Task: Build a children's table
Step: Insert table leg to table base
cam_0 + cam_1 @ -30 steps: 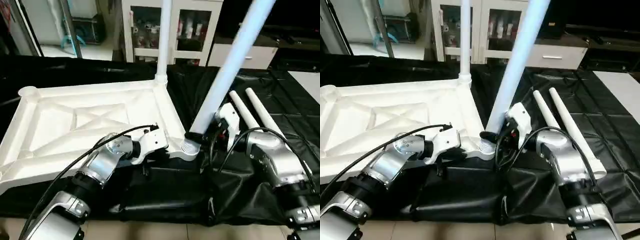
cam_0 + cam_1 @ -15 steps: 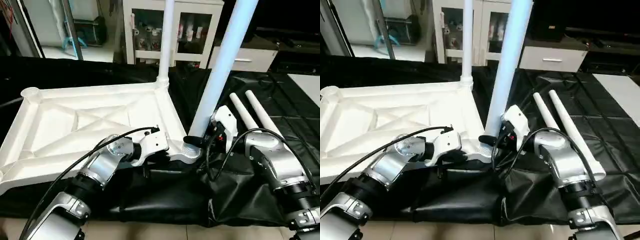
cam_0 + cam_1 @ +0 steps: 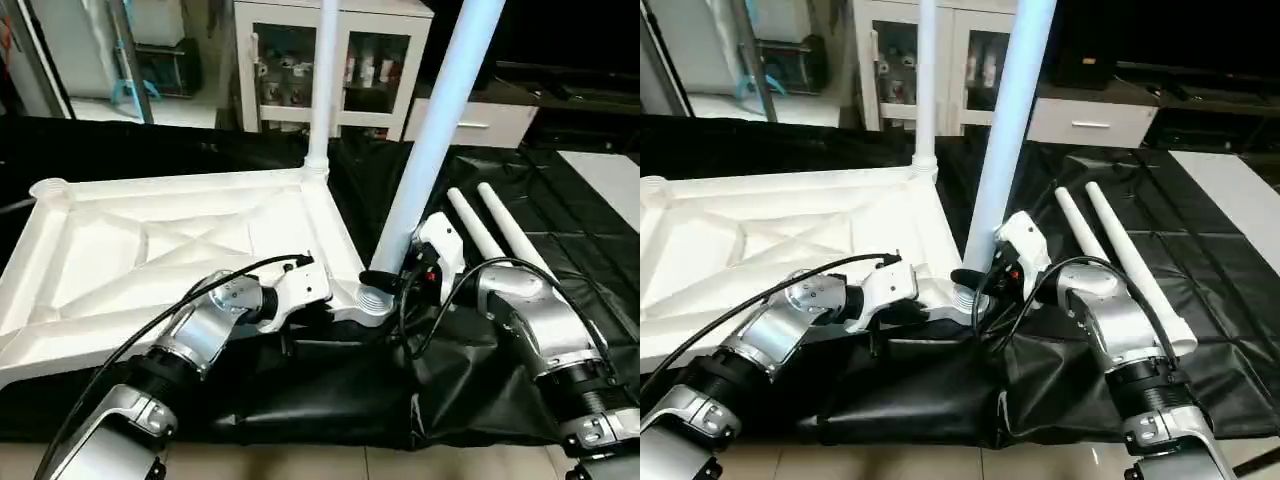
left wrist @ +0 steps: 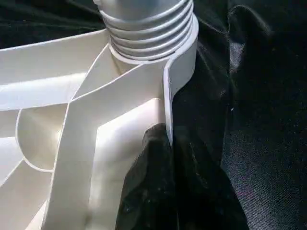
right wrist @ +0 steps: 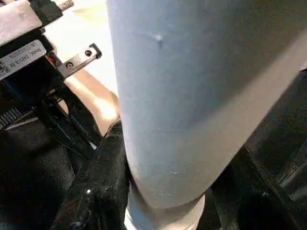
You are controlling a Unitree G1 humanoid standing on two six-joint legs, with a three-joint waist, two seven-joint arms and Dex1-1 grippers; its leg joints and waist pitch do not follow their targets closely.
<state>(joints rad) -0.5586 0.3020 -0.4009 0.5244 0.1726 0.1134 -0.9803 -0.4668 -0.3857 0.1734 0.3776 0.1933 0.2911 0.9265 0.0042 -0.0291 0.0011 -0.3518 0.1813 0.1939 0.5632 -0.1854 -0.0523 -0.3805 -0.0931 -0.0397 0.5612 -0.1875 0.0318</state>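
The children's table top [image 3: 150, 240] is lying upside down on the black-draped table [image 3: 560, 200], its X-ribbed underside facing up and its rounded corner sockets showing at the corners. One white leg [image 3: 322, 80] is standing upright in the far right corner socket. A second leg [image 3: 430, 150] is sitting tilted in the near right corner socket [image 3: 374, 297], leaning away toward the upper right, its ribbed end showing at the socket mouth in the left wrist view.

The right tool [image 3: 385, 282] is gripping this tilted leg low down, just above the socket, its black fingers closed around the tube. The left tool [image 3: 318, 308] is pinching the near rim of the top just beside that same socket, its fingers nearly together on the thin plastic wall; a fold of the black cloth [image 4: 201, 158] is bunching up against the rim there.

Two more legs [image 3: 495, 225] are lying side by side on the cloth, behind the right forearm and close to it. Beyond the table a white glass-door cabinet [image 3: 330, 65] is standing, with a low white drawer unit [image 3: 470, 120] beside it
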